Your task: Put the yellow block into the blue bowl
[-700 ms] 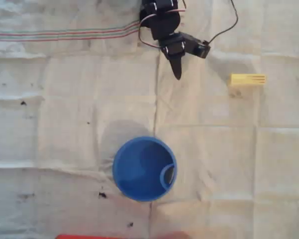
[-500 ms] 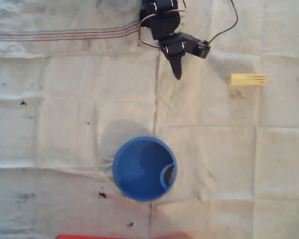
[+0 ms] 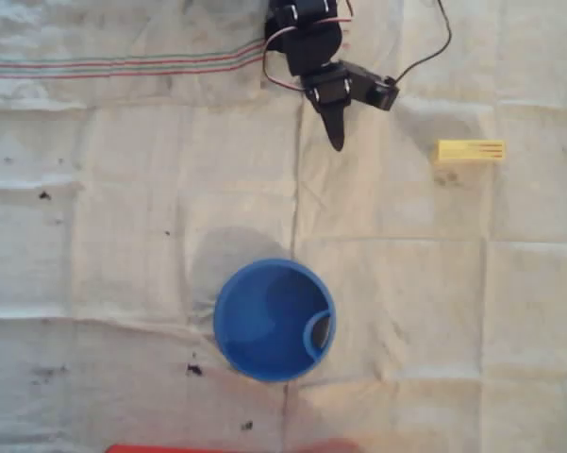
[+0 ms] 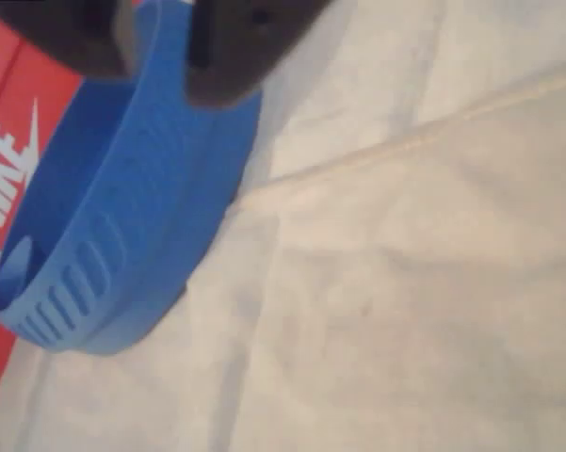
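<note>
Blue bowl (image 3: pixel 275 320) sits near bottom-centre overhead, empty. Yellow block (image 3: pixel 470 151) lies flat on the cloth-covered counter (image 3: pixel 123 189), well right of our claw (image 3: pixel 334 138). Claw closed, empty. We should open, swing right, align across the block's short width.

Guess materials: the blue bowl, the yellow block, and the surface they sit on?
Blue bowl: likely molded plastic, uniform colour and a smooth, slightly glossy wall with ribbed slots near its base in the wrist view.
Yellow block: probably plastic or painted wood; flat matte yellow with thin lines on top, too small to settle.
Surface: a woven cloth, off-white, with creases, seams and dark specks.
</note>
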Tool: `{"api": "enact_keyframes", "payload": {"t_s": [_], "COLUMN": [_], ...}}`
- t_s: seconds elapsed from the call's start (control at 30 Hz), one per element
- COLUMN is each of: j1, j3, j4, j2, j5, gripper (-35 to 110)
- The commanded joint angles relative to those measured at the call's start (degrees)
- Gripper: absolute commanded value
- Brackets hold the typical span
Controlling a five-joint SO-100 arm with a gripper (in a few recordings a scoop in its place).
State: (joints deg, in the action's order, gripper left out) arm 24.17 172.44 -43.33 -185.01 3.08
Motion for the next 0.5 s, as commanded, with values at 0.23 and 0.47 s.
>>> {"api": "enact_keyframes", "payload": {"t_s": [0.23, 0.47], "j1": [0.62, 0.70], "j3": [10.37, 9.23], "j4": [1.23, 1.14], "j2": [-6.24, -5.89], "j5": [-0.09, -0.09], "gripper": [0, 0]}}
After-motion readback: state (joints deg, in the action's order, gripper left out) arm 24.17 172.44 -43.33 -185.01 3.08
